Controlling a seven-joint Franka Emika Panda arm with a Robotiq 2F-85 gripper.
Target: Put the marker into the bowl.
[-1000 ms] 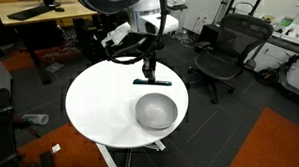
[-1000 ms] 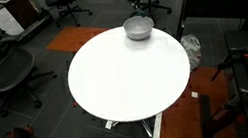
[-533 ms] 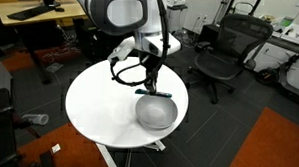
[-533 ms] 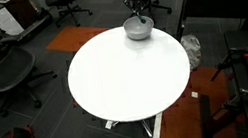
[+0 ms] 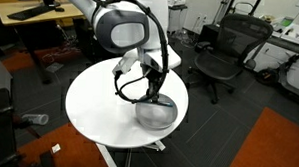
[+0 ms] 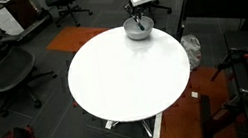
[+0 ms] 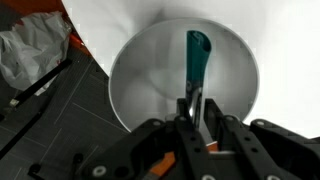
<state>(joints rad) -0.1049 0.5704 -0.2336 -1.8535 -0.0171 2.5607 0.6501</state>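
Note:
In the wrist view the teal-blue marker (image 7: 195,62) hangs between my gripper's (image 7: 197,112) fingers, which are shut on its middle. It is held roughly level over the light grey-white bowl (image 7: 135,75) directly below. In both exterior views the bowl (image 5: 160,118) (image 6: 139,32) stands near the edge of the round white table (image 5: 99,102) (image 6: 125,74). My gripper (image 5: 152,92) is just above the bowl's rim. The marker can be made out in the exterior views.
Black office chairs (image 5: 229,51) (image 6: 7,68) stand around the table. A desk (image 5: 37,15) with a keyboard is behind. A crumpled plastic bag (image 7: 30,55) lies on the dark floor beside the table. An orange rug (image 5: 272,148) lies on the floor.
My arm has come lower over the bowl, carrying the marker.

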